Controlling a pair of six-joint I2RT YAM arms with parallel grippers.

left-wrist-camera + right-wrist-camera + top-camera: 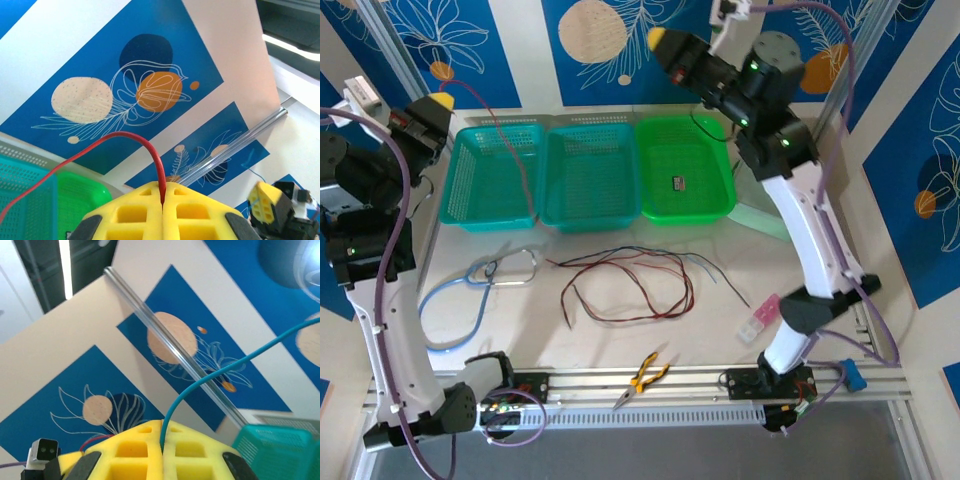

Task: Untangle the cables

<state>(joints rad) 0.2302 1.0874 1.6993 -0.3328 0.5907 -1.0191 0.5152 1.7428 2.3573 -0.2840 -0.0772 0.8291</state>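
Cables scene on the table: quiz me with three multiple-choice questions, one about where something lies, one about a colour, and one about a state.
1. Where do the pliers lie?
A. on the floor
B. hanging from an arm
C. at the near edge of the table

2. What colour is the cable pinched by the right hand?
A. blue-green
B. red
C. black

3. The left hand is:
A. open and empty
B. shut on a red cable
C. shut on the pliers

Answers:
1 C, the top view shows them lying along that edge.
2 A, the blue-green cable runs into its closed fingers.
3 B, the red cable is clamped between its closed fingers.
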